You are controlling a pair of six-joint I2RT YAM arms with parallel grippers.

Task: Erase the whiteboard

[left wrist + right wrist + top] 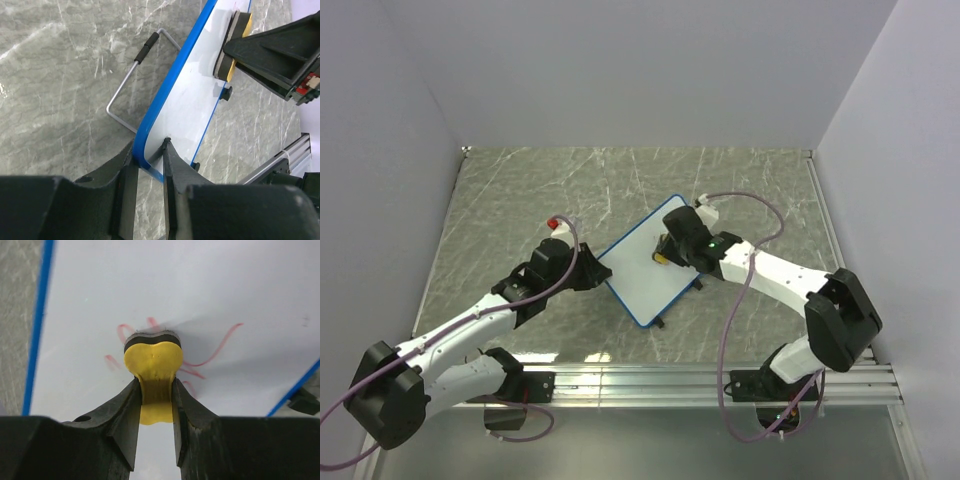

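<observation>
Looks like grey veined stone on the desk (520, 200), faintly glossy. Shows smooth, shiny white on the whiteboard (195, 100), edged in blue plastic, with a bare metal wire stand (122, 82). Dents like soft yellow foam at the eraser (152, 360), with a dark felt face.

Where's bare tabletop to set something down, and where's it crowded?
Bare: the far strip between the whiteboard and back wall, and the far-left corner. Crowded: mid-table, around left fingers, right fingers and eraser.

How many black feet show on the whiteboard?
2. Both sit on the whiteboard edge nearest the right arm's base: one foot by the left gripper, one near the eraser. Others may be hidden.
</observation>
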